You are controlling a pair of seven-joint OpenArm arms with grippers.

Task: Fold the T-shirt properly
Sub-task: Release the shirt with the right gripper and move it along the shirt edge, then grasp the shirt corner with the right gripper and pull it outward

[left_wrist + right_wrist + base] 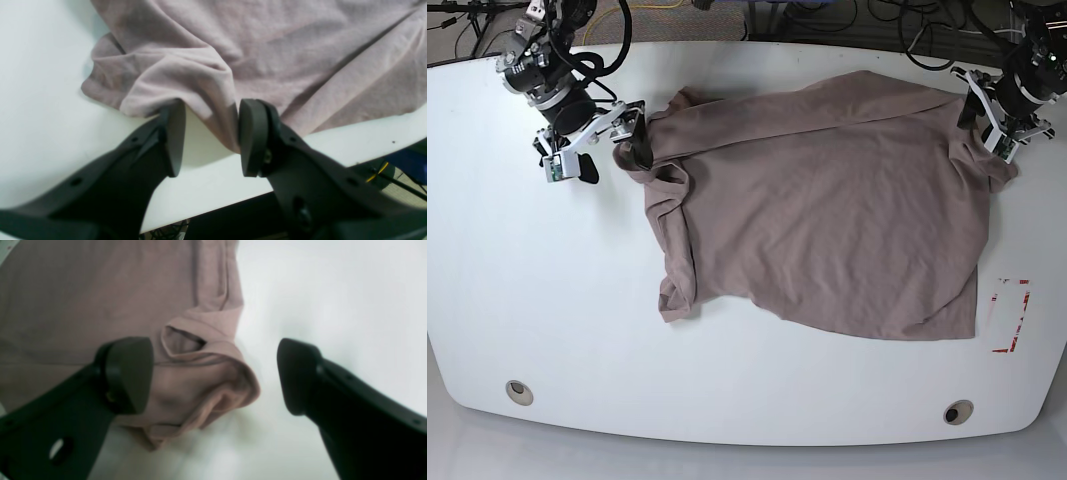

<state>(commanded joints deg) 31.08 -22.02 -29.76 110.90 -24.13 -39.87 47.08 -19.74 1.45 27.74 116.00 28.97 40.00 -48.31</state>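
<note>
The T-shirt (827, 210) lies rumpled across the far half of the desk (547, 330); the right gripper (213, 373) stands with jaws wide apart around a bunched sleeve at the far left edge; the left gripper (210, 136), also apart, straddles a fold near the far right corner; either could pinch several layers and drag the cloth askew.

— How do the cameras sit?
— The base view looks straight down from high up on the whole table (547, 300). Each wrist view peers close past its own fingers — all three share the T-shirt (827, 210).
</note>
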